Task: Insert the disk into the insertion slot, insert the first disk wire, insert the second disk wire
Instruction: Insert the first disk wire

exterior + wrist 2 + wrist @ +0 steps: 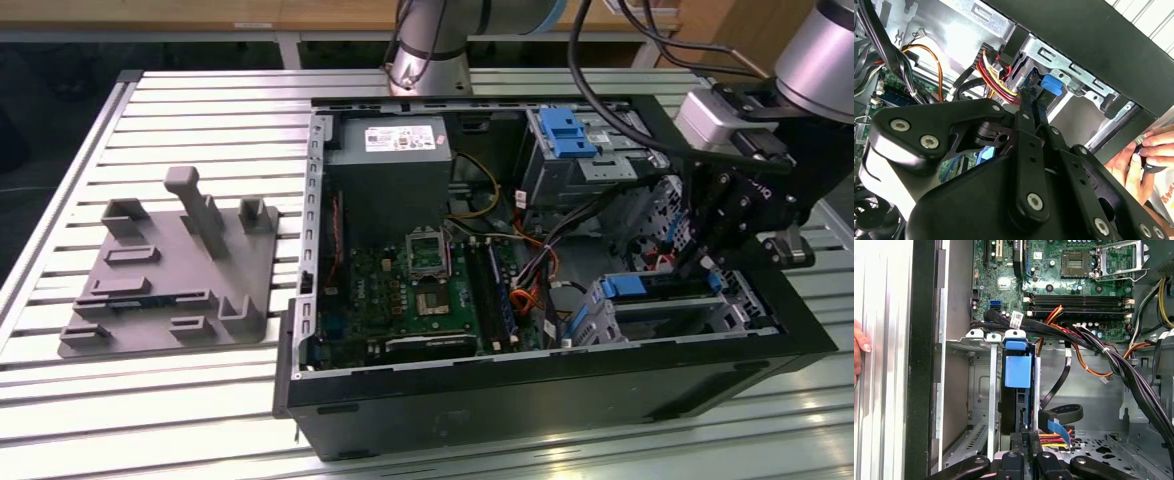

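In the exterior view the gripper [694, 262] hangs just over the disk [654, 287], which sits in its slot [731, 312]. In the second wrist view the fingers [1026, 130] clench the end of a red-yellow wire [996, 75]. In the first wrist view that end lies near the disk's edge, so it is best kept square and pushed straight and gently.
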Controlling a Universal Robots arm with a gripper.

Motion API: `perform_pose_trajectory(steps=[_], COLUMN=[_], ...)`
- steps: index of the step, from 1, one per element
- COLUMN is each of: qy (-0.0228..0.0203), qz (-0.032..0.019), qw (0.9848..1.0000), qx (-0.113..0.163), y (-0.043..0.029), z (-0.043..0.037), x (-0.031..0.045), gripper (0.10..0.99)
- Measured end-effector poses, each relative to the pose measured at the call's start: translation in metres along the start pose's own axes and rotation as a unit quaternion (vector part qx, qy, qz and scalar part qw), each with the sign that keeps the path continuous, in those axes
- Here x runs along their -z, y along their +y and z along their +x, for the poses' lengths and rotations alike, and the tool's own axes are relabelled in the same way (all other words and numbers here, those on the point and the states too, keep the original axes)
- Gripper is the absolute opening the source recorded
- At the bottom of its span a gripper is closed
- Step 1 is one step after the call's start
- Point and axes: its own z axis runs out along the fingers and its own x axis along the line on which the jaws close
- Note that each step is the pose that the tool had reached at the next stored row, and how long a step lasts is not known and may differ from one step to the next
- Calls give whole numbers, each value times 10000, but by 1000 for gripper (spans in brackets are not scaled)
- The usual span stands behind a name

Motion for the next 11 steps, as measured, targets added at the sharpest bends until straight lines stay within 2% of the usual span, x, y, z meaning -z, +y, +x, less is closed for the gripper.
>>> perform_pose_trajectory(steps=[11], qy=[-2], qz=[-1], qw=[10000], qx=[0], y=[-1], z=[2], x=[-42], gripper=[180])
